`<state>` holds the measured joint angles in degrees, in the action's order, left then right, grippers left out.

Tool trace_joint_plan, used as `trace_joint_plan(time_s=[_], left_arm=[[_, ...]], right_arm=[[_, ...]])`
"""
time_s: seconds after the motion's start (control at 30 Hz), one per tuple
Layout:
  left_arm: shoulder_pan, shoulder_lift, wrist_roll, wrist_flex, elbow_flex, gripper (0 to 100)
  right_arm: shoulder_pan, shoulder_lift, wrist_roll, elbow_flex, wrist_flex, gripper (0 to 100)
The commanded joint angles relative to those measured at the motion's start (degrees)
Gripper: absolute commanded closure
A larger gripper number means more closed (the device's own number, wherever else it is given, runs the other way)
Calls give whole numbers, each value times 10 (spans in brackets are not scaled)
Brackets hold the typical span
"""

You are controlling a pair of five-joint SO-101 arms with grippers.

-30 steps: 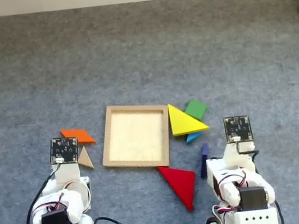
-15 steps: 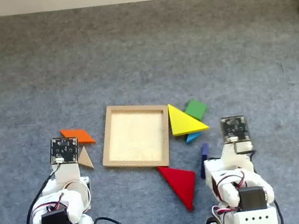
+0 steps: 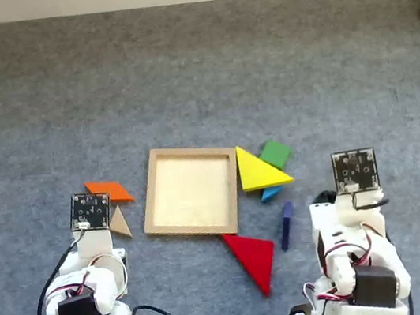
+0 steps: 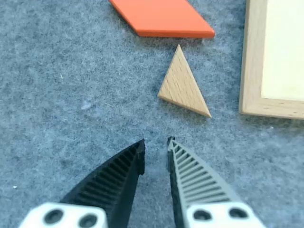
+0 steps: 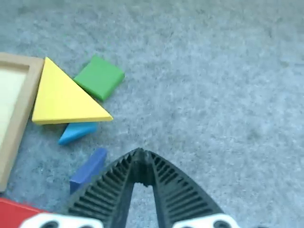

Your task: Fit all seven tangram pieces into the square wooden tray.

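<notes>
the square wooden tray (image 3: 150, 200) lies on the grey carpet (image 3: 180, 66) between the two arms, with all seven tangram pieces outside it. on the tray's left side, the orange parallelogram (image 3: 109, 191) and the small wooden triangle (image 3: 119, 222) lie close together, the triangle nearer the arm. the left gripper (image 4: 156, 144) hovers low over the carpet with its fingers a narrow gap apart and nothing between them; the wooden triangle lies just ahead of its tips, the parallelogram beyond, and the tray's rim off to one side. on the tray's right side, the yellow triangle (image 3: 258, 170) rests against the rim, with the green square (image 3: 276, 153) touching its far edge and the light blue triangle (image 3: 271, 192) tucked against its near edge. the dark blue piece (image 3: 286, 225) lies between the red triangle (image 3: 253, 258) and the right arm; the red triangle's corner reaches the tray's near right corner. the right gripper (image 5: 141, 154) is closed with its tips meeting, gripping nothing, and the dark blue piece lies just beside one finger.
</notes>
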<state>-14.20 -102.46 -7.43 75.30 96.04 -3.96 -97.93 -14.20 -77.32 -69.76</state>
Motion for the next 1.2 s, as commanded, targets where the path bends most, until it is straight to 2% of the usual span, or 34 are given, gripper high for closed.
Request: trace_joint_plan(time_s=[0.0, 0.27, 0.4, 0.57, 0.87, 1.0, 1.17], left_arm=[[-4, -17, 2, 3, 11, 909], [-5, -17, 2, 3, 11, 909], [-6, -17, 2, 4, 11, 909], [-6, -17, 2, 4, 11, 909], [-5, -16, 2, 4, 11, 909], [-5, -16, 2, 4, 11, 909], [-5, -16, 2, 4, 11, 909]], right_arm=[[50, 116, -8, 113, -30, 989], [172, 303, 45, 255, -85, 983], [238, 325, 52, 267, -89, 899], [330, 356, 145, 264, -93, 788], [505, 504, 182, 267, -86, 782], [527, 566, 244, 268, -69, 779], [534, 625, 283, 255, -9, 778]])
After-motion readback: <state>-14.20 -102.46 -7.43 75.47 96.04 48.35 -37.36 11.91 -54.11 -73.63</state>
